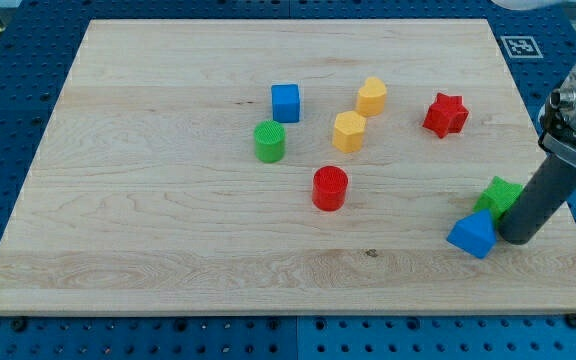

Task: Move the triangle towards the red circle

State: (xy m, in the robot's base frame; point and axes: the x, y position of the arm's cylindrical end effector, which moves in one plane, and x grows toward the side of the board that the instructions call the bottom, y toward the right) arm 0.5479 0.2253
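Observation:
The blue triangle (471,235) lies on the wooden board near the view's bottom right. The red circle (330,188) stands near the board's middle, well to the left of the triangle. My tip (515,238) rests on the board just right of the blue triangle, touching or nearly touching it. A green block (498,196) of unclear shape sits just above the triangle, partly hidden behind the rod.
A green circle (270,141), a blue cube (285,102), two yellow blocks (349,131) (372,96) and a red star (446,114) lie in the board's upper middle. The board's right edge (558,215) runs close behind the rod.

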